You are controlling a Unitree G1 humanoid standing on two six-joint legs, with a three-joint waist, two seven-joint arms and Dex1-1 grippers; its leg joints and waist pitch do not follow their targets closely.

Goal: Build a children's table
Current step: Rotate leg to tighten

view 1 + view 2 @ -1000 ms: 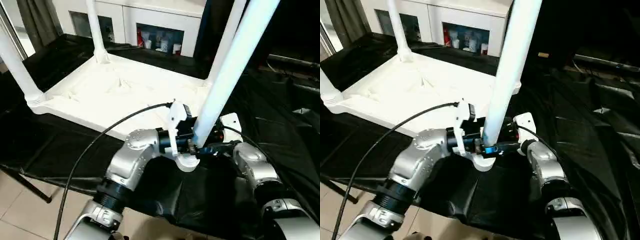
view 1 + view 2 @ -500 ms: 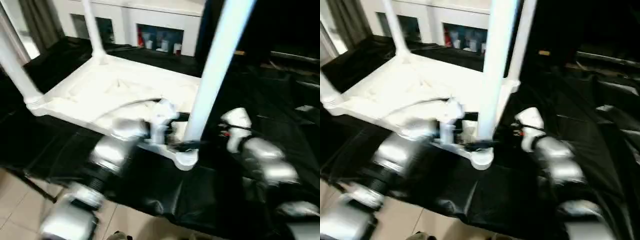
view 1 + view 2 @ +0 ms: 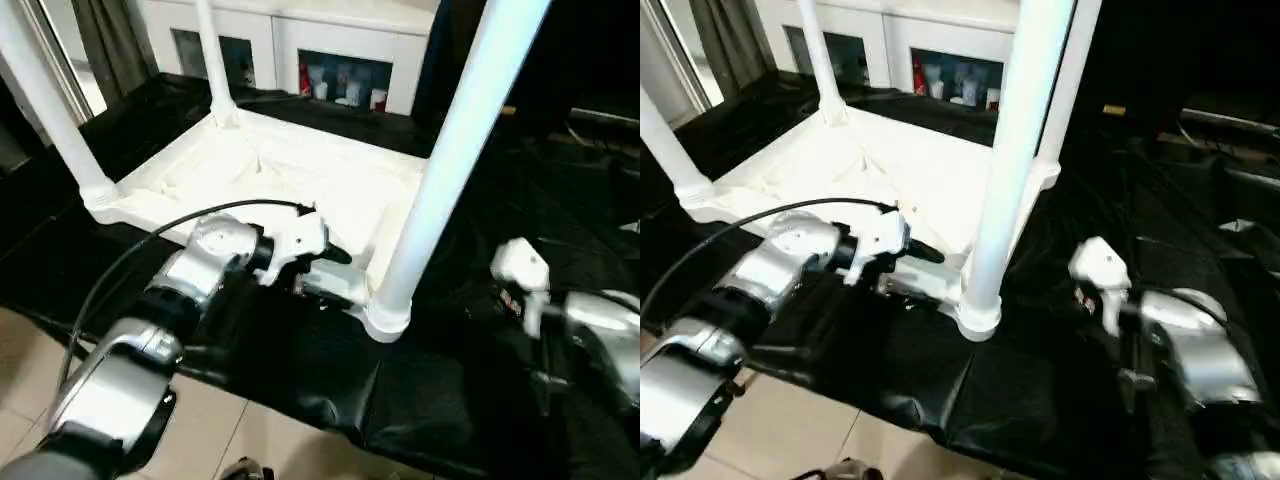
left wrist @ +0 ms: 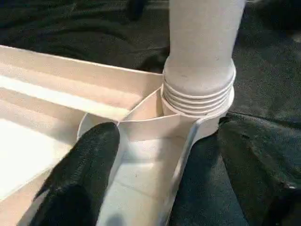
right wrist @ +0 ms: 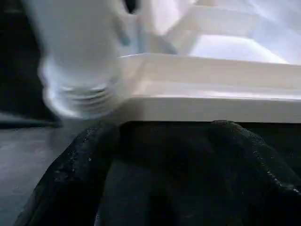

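The white table top (image 3: 250, 175) lies upside down on the black cloth, with its ribbed underside up. Legs stand in its corner sockets, and the near leg (image 3: 450, 150) rises from the near socket (image 3: 388, 318) by itself. My left gripper (image 3: 328, 272) is at the rim just left of that socket. In the left wrist view it is open, its fingers (image 4: 77, 181) straddling the corner rib below the leg's threaded base (image 4: 200, 92). My right gripper (image 5: 164, 165) is open and apart from the table, off to the right of the near leg, facing the leg's base (image 5: 82, 89) and the rim.
Black cloth (image 3: 450, 400) covers the work surface and drops to a tiled floor (image 3: 30, 350) at the near left. A white cabinet (image 3: 340, 70) with small items stands behind the table. A black cable (image 3: 130, 255) runs along my left arm.
Both grippers were at the near leg's base. The right one has let go and drawn back to the right; the left one has shifted left onto the rim. The camera has also moved.
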